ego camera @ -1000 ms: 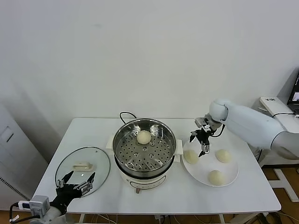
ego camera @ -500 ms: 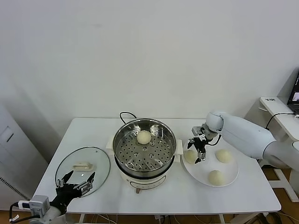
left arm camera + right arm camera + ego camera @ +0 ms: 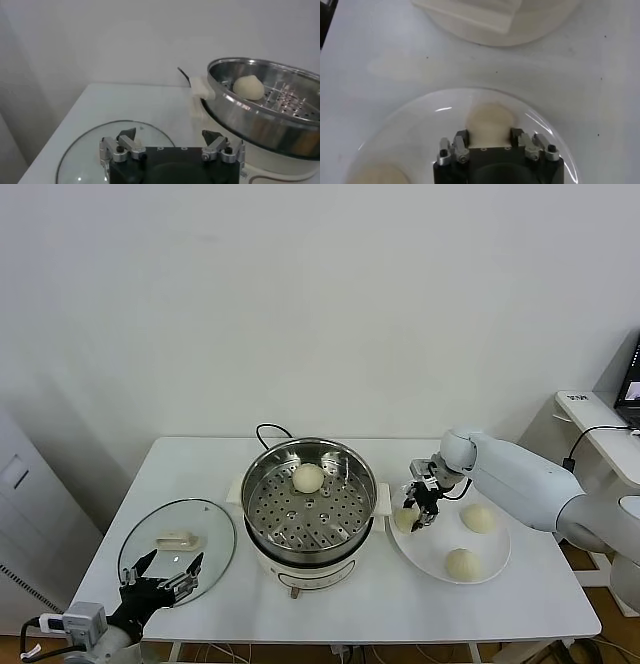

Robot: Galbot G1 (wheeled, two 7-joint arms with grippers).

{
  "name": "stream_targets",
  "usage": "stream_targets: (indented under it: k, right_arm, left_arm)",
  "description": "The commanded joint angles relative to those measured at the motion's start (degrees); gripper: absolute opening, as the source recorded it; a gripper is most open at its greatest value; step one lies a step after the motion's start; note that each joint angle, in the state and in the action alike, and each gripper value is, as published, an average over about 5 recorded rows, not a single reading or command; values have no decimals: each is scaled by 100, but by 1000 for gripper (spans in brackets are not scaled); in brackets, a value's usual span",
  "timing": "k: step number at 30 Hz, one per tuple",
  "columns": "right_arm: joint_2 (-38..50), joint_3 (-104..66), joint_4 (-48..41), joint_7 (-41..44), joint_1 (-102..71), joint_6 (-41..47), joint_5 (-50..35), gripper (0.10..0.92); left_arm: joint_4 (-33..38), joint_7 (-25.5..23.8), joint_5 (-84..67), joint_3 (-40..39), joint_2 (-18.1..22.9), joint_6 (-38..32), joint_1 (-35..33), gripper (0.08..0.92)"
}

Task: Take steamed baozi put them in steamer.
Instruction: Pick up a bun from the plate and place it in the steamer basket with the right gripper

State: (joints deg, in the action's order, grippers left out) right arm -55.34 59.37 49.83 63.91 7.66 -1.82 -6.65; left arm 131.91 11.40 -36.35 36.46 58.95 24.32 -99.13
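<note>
The steamer stands mid-table with one baozi on its perforated tray. Three more baozi lie on the white plate: one at its left, one at its back right, one at its front. My right gripper is down on the left bun. In the right wrist view its fingers press both sides of that bun, which rests on the plate. My left gripper is open and empty, raised at the table's front left.
A round glass lid with a cream handle lies flat left of the steamer, under my left gripper. The steamer's black cord runs behind it. The steamer's handle is close to my right gripper.
My right gripper has come down and slightly left from above the plate onto the left baozi, and its fingers have closed in on it. The left arm has not moved.
</note>
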Motion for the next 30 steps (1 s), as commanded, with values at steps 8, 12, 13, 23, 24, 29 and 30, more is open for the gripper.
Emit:
stream_targets:
  k: [8,12,13,23,24,29,30]
  right_arm:
    - [403,1059,769,351,1569,231,-1027,441]
    - [552,1700,1218,566,2472,520,-1725,444]
    - [573,1814,1312,611,2665,591,-1863,443]
    - [563,2493,2040,546,4100,1414,-2960,441]
    - [540,2507,2094,495,4165,1488,-3079,441]
    - [339,2492,2441,57,4253,1882,-3841,441]
    - [277,2471,2518,-67,4225,1964,-3997,441]
  left_arm:
    - [-1,32,12,7,20,12,-7,823]
    - [-1,38,18,3,26,18,-1,823]
    - [-1,39,22,1,27,18,0,823]
    - [-1,41,91,-18,42,12,-11,823]
    - [-1,41,99,-19,40,11,-11,823]
    - [-1,37,127,-22,47,5,-14,823]
    - [-1,37,137,-23,53,4,-16,823]
